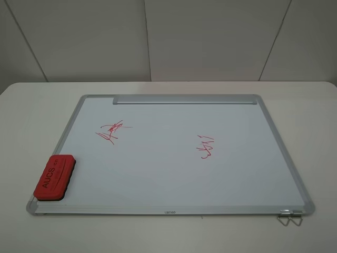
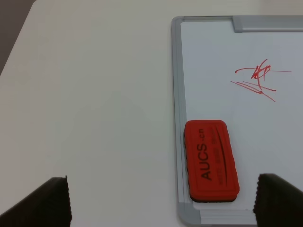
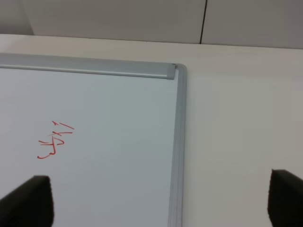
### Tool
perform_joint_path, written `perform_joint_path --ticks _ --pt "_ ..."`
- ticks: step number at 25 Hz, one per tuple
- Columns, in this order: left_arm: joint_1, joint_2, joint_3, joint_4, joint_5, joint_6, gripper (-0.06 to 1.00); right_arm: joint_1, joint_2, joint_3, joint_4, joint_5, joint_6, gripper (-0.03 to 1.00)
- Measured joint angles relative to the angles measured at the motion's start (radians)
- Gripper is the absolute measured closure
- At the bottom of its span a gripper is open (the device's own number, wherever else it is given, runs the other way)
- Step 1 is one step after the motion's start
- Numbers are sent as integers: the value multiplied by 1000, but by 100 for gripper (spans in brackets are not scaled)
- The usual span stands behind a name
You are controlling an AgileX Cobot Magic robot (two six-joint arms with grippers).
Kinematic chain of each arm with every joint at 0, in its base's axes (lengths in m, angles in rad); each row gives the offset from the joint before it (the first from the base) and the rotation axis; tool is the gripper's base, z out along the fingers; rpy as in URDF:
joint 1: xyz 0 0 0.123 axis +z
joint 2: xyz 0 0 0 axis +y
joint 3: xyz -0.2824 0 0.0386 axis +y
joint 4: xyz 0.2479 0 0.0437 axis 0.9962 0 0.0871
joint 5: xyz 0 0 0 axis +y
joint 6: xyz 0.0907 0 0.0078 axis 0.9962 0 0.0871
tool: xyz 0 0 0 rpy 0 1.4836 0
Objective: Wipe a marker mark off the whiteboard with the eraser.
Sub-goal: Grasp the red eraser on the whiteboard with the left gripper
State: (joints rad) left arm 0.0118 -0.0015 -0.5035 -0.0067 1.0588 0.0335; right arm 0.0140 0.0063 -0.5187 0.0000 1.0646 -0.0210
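Whiteboard (image 1: 174, 174): lying flat on a white table (image 1: 31, 116), silver frame all round, long side facing the camera.
Tray strip (image 1: 185, 99): runs along the far edge of the board.
Wire clips (image 1: 290, 216): hanging off the near right corner, resting on the table.
Marker mark (image 1: 112, 130): red scribble on the left half of the board, toward the far side. It's crossed slanted strokes with a thin tail going off sideways, and looks untouched.
Other squiggle (image 1: 206, 147): taller red doodle on the right half, well apart from the scribble.
Eraser (image 1: 55, 177): red block sitting at the near left corner of the board, lettering up and black felt down. Its long side runs along the left frame and overlaps that frame a bit. It's well apart from the scribble, with clean board in between.
Left gripper (image 2: 165, 198): jaws spread wide and holding nothing. In the wrist view the eraser sits between the two dark fingers (image 2: 57, 201), nearer one of them, and neither touches it. How high it is above the eraser, I can't tell.
Right gripper (image 3: 157, 198): also spread wide with nothing in it, looking down over the right side of the board, with the right frame edge between its fingers.
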Motion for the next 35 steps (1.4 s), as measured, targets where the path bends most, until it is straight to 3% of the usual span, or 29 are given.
perform_joint_path --ticks 29,35 --pt "-2 3 0 7 0 -2 17 0 0 0 0 0 0 14" --pt "-2 204 -3 21 -2 -2 17 0 0 0 0 0 0 14"
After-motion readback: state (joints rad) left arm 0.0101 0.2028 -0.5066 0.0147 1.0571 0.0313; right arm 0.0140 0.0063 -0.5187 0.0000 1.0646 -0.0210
